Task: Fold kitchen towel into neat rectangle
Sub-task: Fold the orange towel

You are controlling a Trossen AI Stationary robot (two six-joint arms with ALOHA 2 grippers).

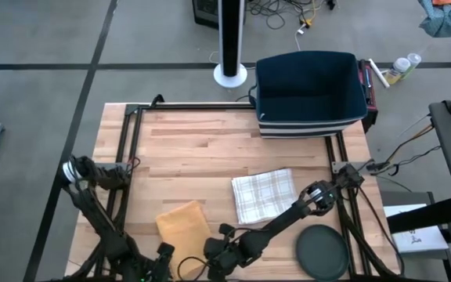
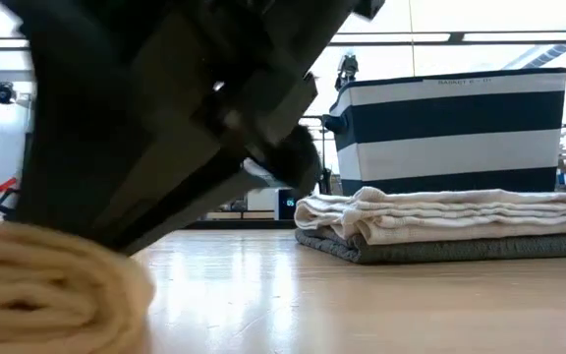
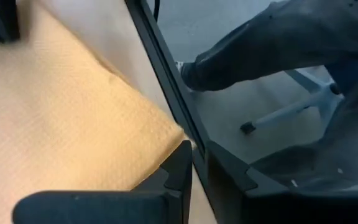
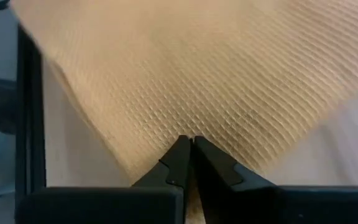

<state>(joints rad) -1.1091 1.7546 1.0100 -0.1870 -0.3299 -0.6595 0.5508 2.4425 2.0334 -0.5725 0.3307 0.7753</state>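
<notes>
Your yellow towel (image 1: 183, 225) lies on the wooden table (image 1: 194, 141) near the front edge, left of centre, folded into a rough rectangle with its long side tilted slightly. In the low view it shows as a thick rounded roll of layers at the left (image 2: 47, 290).

Right gripper (image 4: 188, 149): jaws closed to a sliver, tips pinching the towel's near edge (the fabric runs right up to the tips, waffle weave clear in the right wrist view). In the high view that gripper (image 1: 214, 258) sits at the towel's front right corner, arm reaching in diagonally from the right.

Left gripper (image 1: 163, 254): at the towel's front left corner, close to the table's front rail. One finger (image 3: 173, 171) presses at the towel's corner in the left wrist view; jaws look nearly closed, but you can't confirm from these views that cloth is actually between them.

Elsewhere on your table: a checked white towel (image 1: 263, 194) folded on a grey cloth (image 2: 440, 246) right of centre, a striped navy basket (image 1: 310, 94) at the back right, and a dark round disc (image 1: 322, 252) at the front right.
</notes>
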